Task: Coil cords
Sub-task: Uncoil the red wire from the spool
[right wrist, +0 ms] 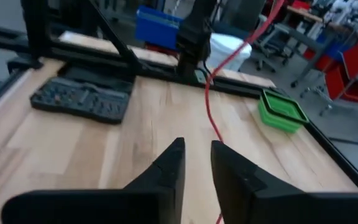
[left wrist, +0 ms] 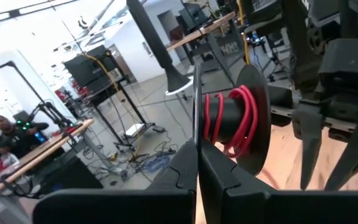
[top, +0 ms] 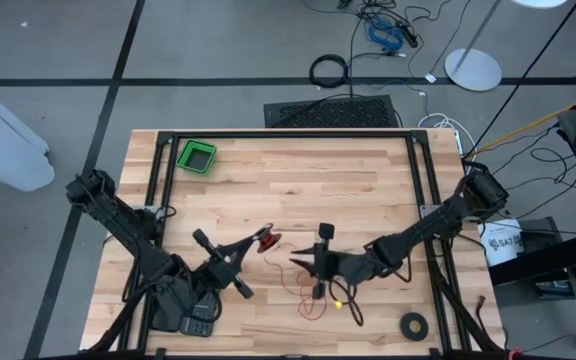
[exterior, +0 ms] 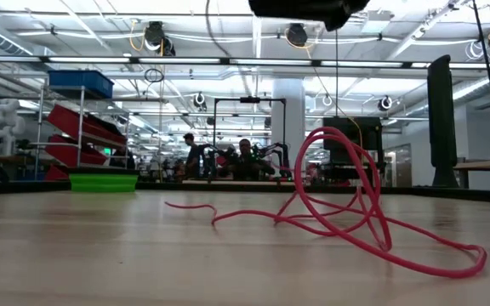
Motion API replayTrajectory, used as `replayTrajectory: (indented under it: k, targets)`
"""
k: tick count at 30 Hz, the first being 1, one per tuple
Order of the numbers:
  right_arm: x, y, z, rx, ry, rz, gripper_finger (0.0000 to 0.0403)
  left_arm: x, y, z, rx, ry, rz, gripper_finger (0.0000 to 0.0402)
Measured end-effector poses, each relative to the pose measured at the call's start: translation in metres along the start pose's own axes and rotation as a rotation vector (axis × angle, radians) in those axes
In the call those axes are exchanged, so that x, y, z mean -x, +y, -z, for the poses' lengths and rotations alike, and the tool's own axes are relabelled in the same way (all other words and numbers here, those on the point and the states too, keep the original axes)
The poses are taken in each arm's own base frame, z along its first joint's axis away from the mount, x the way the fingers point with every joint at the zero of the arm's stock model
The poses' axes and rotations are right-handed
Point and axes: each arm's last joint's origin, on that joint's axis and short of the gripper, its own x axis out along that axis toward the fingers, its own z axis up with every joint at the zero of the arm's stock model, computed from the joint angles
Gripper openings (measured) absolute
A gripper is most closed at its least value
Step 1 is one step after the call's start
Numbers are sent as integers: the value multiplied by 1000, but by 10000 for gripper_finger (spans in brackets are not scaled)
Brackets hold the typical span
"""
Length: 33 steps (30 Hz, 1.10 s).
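Holding a black spool (left wrist: 244, 127) partly wound with thin red cord (top: 313, 290): left pincer (top: 260, 240), shut on it. Remaining cord lies loose on wooden desk (top: 368, 190). Right pincer (top: 320, 265) slightly parted, empty. Risk: loose loops tangling or snagging.

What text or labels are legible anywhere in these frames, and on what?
"SAT...": partial dark print on the white box or bag beside the table's right edge in the high view; the rest is cut off.
Markings on the dark flat case in the right wrist view: too blurred to read.
Nothing else legible.
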Motion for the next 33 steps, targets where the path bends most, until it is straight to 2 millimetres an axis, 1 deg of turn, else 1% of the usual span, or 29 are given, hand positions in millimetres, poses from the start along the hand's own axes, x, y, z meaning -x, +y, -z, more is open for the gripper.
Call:
replayTrajectory:
  k: [4,9,15,27,33]
  targets:
    - [3,3,-6,-21,-49,-6,83,-3,0,0,19,-7,19,4]
    - [2,2,-16,-117,-143,-2,95,-6,0,0,43,-6,21,4]
    - [-3,-5,-17,-179,-162,18,113,-6,-1,0,43,-13,42,4]
    - [-4,-6,-17,-133,-162,23,131,-6,-1,0,64,-20,64,4]
    - [-3,-6,-19,-118,-179,24,131,-9,-1,0,65,-18,62,4]
